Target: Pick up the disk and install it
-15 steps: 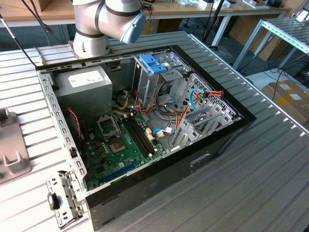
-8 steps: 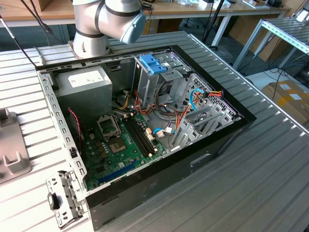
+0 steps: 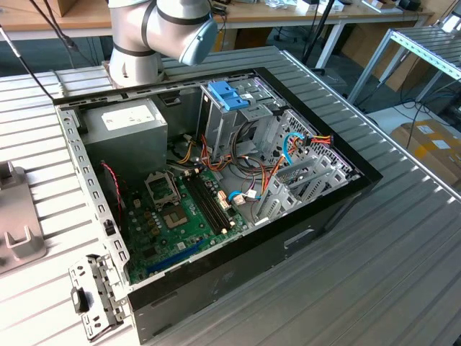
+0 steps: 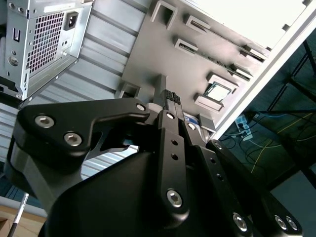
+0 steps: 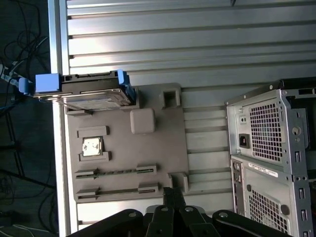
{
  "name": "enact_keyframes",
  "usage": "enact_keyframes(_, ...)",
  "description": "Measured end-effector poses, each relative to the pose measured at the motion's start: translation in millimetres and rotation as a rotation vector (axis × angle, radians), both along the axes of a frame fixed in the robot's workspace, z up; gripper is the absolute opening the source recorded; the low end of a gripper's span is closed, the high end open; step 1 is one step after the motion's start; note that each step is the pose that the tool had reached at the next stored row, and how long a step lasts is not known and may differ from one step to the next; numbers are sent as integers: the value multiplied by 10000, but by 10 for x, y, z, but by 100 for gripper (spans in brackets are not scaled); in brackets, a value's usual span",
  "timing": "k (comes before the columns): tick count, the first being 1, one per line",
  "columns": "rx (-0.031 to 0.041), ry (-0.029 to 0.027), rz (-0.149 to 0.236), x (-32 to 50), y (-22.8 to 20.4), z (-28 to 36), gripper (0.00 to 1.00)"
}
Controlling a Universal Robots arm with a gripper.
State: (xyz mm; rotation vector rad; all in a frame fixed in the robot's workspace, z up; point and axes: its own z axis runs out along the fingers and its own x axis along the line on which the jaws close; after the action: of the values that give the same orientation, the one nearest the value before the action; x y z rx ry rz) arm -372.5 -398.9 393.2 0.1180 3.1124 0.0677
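Disk [image 5: 89,96] status: parked at one corner of grey tray [image 5: 148,148], blue carrier round dark body, blue tab [image 5: 47,83] poking out past tabletop [image 5: 197,49] edge. Looks propped on a long edge rather than flat; tilt not confirmable. Not gripped, well apart from end effector [image 5: 170,191].

End effector: fingers together, clamped on nothing. Same end effector [image 4: 171,97] in second wrist view: ribbed pads [image 4: 176,99] pressed against each other, aimed at tray [image 4: 148,54]. In first wrist view, tips over the tray side opposite the disk corner. Contact with tray or gap above it: can't tell.

Tray: moulded pockets and slots, small shiny chip [image 5: 92,146] [image 4: 217,91] seated in one square pocket, between disk corner and the slotted rows.

Next out: case [image 5: 271,158] just beside tray on slatted tabletop, rear panel with vent grilles and power socket facing the camera. Same rear panel of case [image 4: 44,39] in second wrist view.

Exterior view: case [image 3: 317,216] lying open side up. Inside: motherboard [image 3: 173,216] toward the near side, grey power supply [image 3: 133,119] in the far corner at the exterior view's left, light-blue bracket [image 3: 229,94] on the drive cage at the far side, coloured cables [image 3: 288,155] toward the exterior view's right. Arm [image 3: 158,32] behind the case's far wall. Tray [image 3: 14,238] at the exterior view's left edge, apart from case. Loose metal plate [image 3: 90,292] on tabletop [image 3: 374,274] just beside the case's near left corner.
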Motion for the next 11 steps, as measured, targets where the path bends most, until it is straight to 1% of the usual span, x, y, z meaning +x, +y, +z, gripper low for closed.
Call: enact_keyframes(11, -1, 1, 0, -46, 0, 0, 11)
